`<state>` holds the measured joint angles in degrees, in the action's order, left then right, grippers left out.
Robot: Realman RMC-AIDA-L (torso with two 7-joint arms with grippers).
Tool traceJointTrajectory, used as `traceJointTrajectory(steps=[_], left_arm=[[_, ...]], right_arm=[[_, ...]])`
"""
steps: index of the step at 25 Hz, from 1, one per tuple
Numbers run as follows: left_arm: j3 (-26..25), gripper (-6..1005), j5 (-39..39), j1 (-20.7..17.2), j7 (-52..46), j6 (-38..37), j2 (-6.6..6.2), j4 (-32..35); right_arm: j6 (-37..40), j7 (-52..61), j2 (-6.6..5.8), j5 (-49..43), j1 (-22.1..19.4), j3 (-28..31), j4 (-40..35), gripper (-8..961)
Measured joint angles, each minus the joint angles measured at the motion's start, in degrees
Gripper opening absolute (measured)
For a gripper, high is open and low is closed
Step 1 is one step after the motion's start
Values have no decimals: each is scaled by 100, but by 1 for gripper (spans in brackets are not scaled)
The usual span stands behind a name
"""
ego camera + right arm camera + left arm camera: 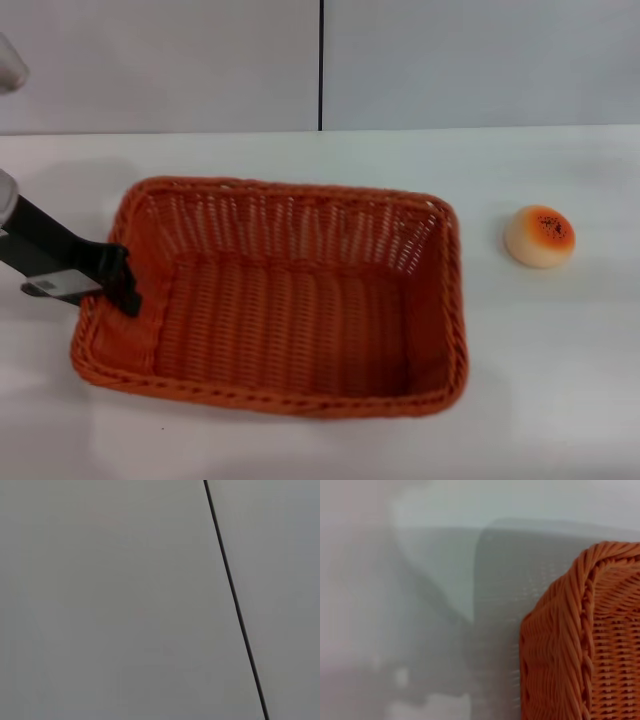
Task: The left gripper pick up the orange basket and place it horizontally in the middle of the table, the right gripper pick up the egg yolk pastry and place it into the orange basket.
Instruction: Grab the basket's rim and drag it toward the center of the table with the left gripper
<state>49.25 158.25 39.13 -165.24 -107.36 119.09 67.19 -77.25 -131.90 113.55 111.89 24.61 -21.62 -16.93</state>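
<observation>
The orange basket (280,300) lies flat and lengthwise across the middle of the white table (560,380), and nothing is inside it. My left gripper (122,285) comes in from the left, with its black fingers closed over the basket's left rim. The left wrist view shows a corner of the orange basket (590,640) close up, with none of that arm's fingers visible. The egg yolk pastry (540,236) sits on the table to the right of the basket, apart from it. My right gripper is out of view.
A pale wall (200,60) with a dark vertical seam (321,65) stands behind the table. The right wrist view holds only the grey wall and the dark seam (235,605).
</observation>
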Motion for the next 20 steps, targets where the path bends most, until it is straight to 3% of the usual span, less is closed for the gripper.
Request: traceJointTrajectory(steps=[13,16,20], left_arm=[[-267,204,-588,-209,-6,346,-1,-152],[-223,216,-620,-238,-3,375,-1,-178],[218,231,-652,-375,6,405,-23,-141]], right_arm=[[8,-3,36,4,-68,0,-17,-3],[8,-3,55,11,-87,7,-50,-3],[-15,-3,77,14,-99,38,-57,-2]])
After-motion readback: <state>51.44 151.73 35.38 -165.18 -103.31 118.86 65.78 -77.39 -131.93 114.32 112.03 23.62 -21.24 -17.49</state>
